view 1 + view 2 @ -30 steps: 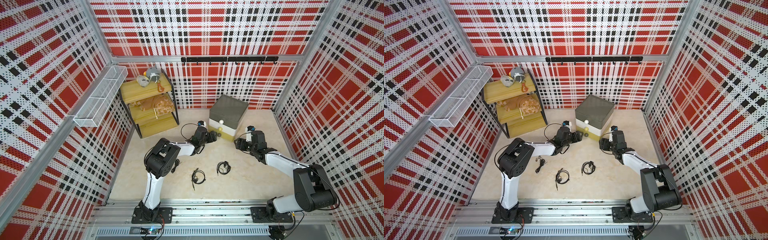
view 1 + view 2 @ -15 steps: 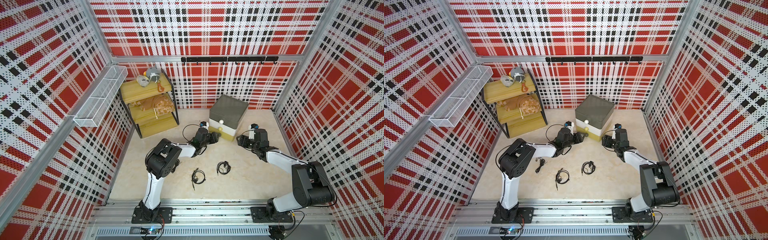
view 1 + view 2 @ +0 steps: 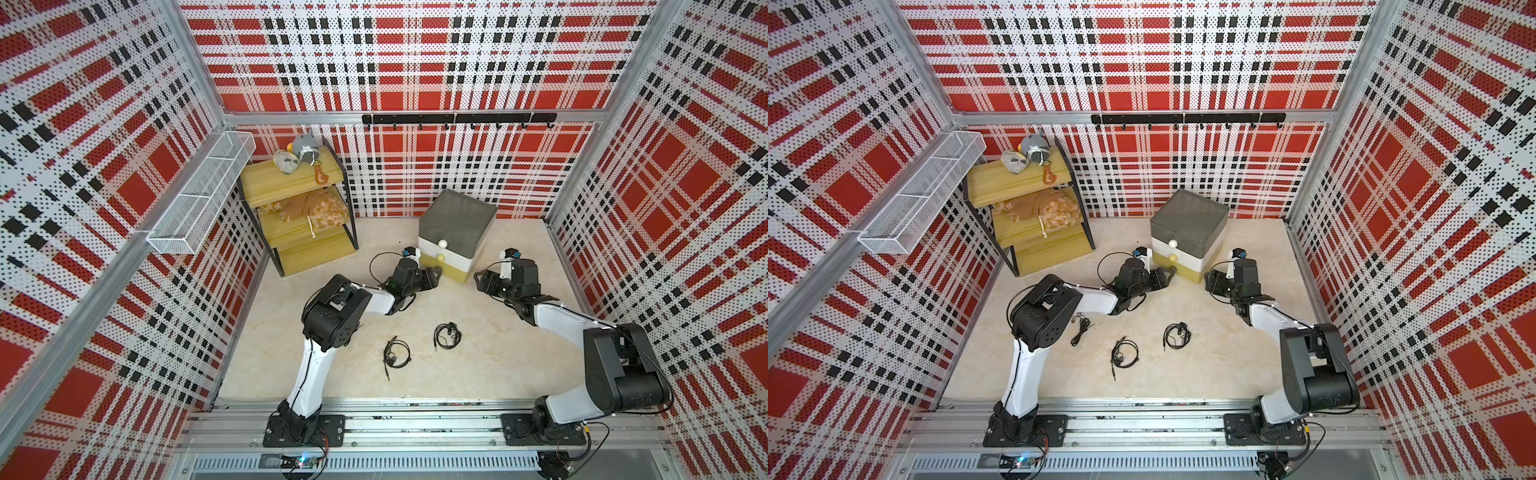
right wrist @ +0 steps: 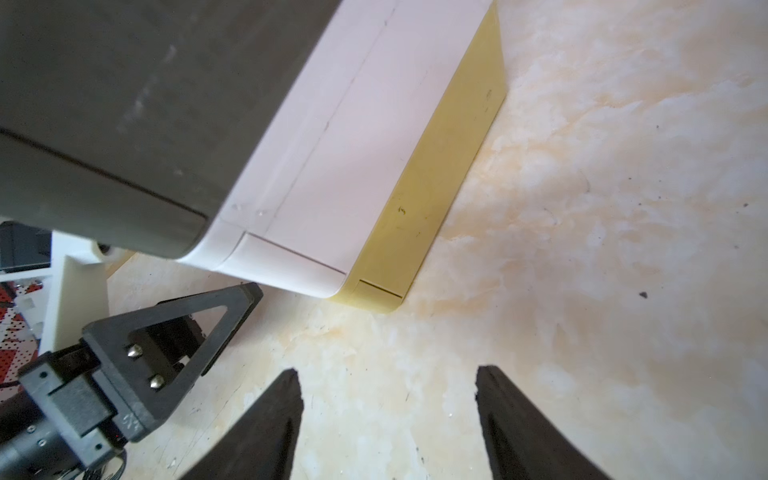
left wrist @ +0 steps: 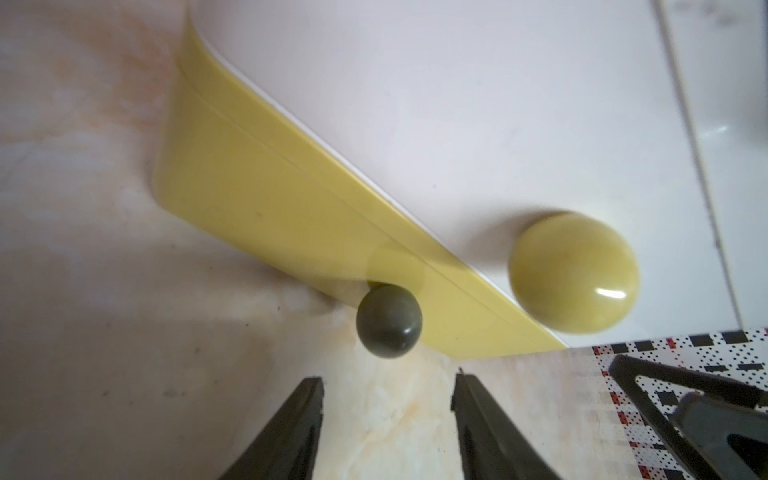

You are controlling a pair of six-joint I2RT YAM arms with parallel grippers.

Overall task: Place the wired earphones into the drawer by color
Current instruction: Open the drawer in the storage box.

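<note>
Surface: A beige, marble-patterned tabletop (image 3: pixel 498 365) was seen. In the right wrist view it was faintly stained and flecked with dark specks.
Room: The table was enclosed on three sides by perforated panels (image 3: pixel 415 62) printed in red, black and white plaid and framed by aluminium posts.
Far wall: A black hook rail (image 3: pixel 457 118) was mounted across it.
Left wall: A white wire basket (image 3: pixel 199 195) was fixed to it. A yellow shelf rack (image 3: pixel 299 232) was set in the far left corner, with soft toys (image 3: pixel 297 156) laid on its top shelf.
Near edge: Both arm bases were bolted to an aluminium rail (image 3: pixel 415 424).
Drawer cabinet (image 3: pixel 457 220): It was placed at the far middle of the table, stacked grey over white over yellow, with all three drawers apparently shut.
Wired earphones (image 3: pixel 1124 354): In a top view, three black bundles were spread in a row on the bare table near its middle, well apart from the cabinet. The leftmost bundle (image 3: pixel 1080 328) was partly tucked beside the left arm.
Left gripper (image 5: pixel 388 378): It was held open at the yellow drawer's front. The dark knob (image 5: pixel 389 327) was seen just beyond the fingertips and seemingly untouched, though the view was blurred.
Right gripper (image 4: pixel 388 372): It was held open and empty, low over the table by the cabinet's right near corner.
</note>
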